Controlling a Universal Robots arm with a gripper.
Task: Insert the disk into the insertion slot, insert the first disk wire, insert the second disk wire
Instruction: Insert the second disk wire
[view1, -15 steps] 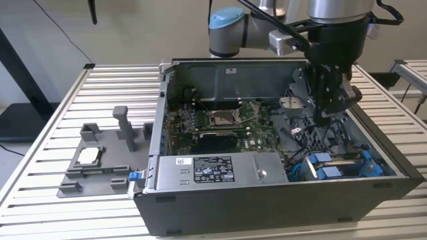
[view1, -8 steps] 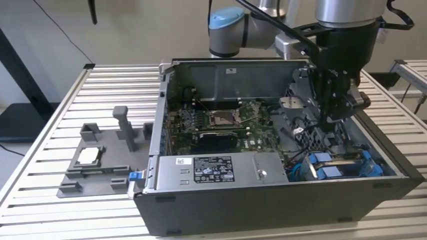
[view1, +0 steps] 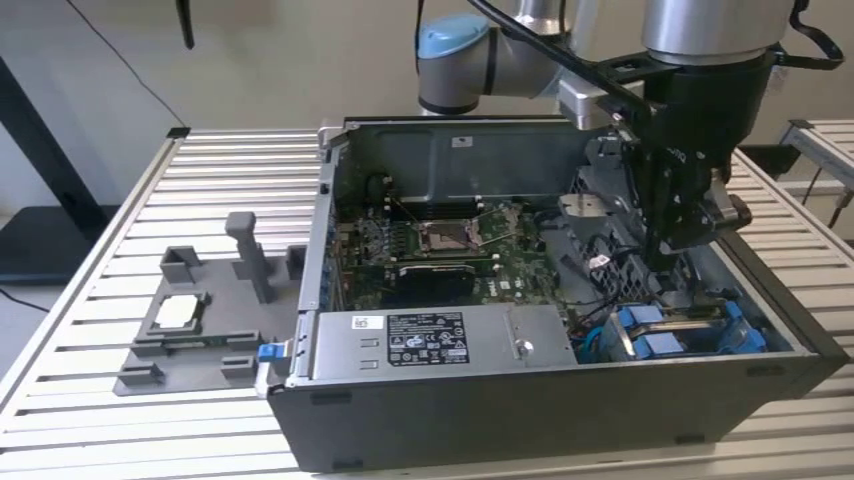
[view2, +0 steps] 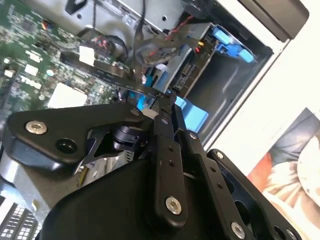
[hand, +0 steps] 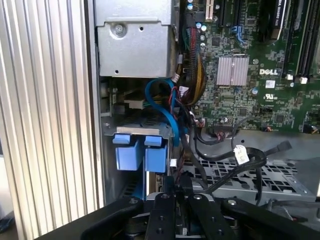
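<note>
a big open computer case (view1: 561, 400) lies on a table of metal slats (view1: 134, 180). the robot arm (view1: 701, 60) reaches down into the case from above, on the exterior view's right. its claw (view1: 687, 235) hangs low inside the case, just above the corner where the blue parts are.

the disk (view1: 681, 335) sits in its slot in that corner, near the front wall of the case. you can see its blue frame with two blue tabs sticking out. in the first wrist view the blue tabs (hand: 140, 152) are side by side, and the disk's slot runs from them down toward the claw.

a blue wire (hand: 165, 112) curls beside the disk, next to a bunch of black, red and yellow wires (hand: 192, 65). the green board (hand: 260, 75) with its small silver block is beside them.

in the second wrist view the claw's two black fingers (view2: 162, 117) are pressed close together at the tips. they pinch the end of a flat black wire (view2: 110, 77), right by the blue frame (view2: 192, 112). so the claw is clenched on that wire.

a grey box with a white sticker (view1: 427, 345) sits in the case on the exterior view's left of the disk. outside the case, a grey holder (view1: 200, 320) with a small silver chip lies on the table.
</note>
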